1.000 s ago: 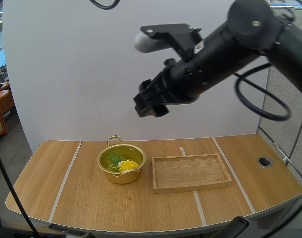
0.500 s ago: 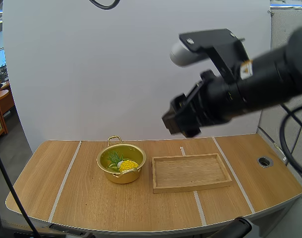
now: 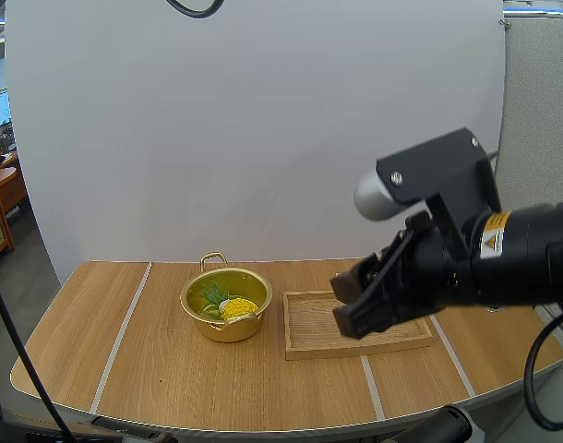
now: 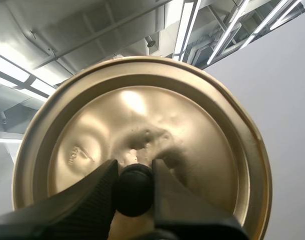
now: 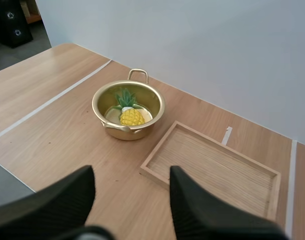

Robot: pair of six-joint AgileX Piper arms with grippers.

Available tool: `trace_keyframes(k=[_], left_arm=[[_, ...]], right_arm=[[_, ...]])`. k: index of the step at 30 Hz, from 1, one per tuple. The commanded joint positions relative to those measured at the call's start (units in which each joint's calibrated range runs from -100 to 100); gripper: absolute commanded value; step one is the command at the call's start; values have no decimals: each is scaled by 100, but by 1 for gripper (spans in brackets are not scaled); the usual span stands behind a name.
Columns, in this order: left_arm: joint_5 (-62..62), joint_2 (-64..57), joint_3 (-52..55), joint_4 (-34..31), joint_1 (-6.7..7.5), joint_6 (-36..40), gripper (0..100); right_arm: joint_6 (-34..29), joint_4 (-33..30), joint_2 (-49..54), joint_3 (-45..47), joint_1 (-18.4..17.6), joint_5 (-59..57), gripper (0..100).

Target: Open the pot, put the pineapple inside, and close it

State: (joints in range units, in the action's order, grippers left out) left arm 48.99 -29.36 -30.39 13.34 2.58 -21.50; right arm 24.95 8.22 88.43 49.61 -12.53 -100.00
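The gold pot (image 3: 226,318) stands uncovered on the table with the yellow pineapple (image 3: 235,307) lying inside it. In the right wrist view the pot (image 5: 130,132) and pineapple (image 5: 131,116) sit ahead of my open right gripper (image 5: 131,175), whose fingers stand wide apart. From above, that right gripper (image 3: 349,305) hangs over the wooden tray (image 3: 355,346), to the right of the pot. My left gripper (image 4: 133,172) is shut on the black knob (image 4: 134,192) of the gold lid (image 4: 142,115), held up in the air away from the table.
The wooden tray (image 5: 212,170) lies just right of the pot with nothing on it. Pale tape lines (image 3: 120,337) run across the wooden table. A round metal grommet sits at the table's far right.
My right arm has swung to the right and down, from high above the pot to low over the tray. The pot and pineapple have stayed put.
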Motion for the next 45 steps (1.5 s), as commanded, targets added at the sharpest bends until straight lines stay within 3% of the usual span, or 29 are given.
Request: trace_keyframes(k=[1, 8, 24, 41, 45], left_arm=[[-195, -3, -36, 7, 11, 52, 0], [-195, -3, -36, 7, 11, 52, 0], [-195, -3, -36, 7, 11, 52, 0], [-195, -3, -36, 7, 11, 52, 0], [714, -45, -36, -45, 11, 52, 0]], right_arm=[[-5, 130, 182, 142, 89, 0, 1], [-5, -247, 593, 350, 181, 0, 0], [-5, 129, 889, 957, 183, 0, 0], [17, -51, 889, 968, 209, 0, 0], [30, -51, 889, 968, 209, 0, 0]])
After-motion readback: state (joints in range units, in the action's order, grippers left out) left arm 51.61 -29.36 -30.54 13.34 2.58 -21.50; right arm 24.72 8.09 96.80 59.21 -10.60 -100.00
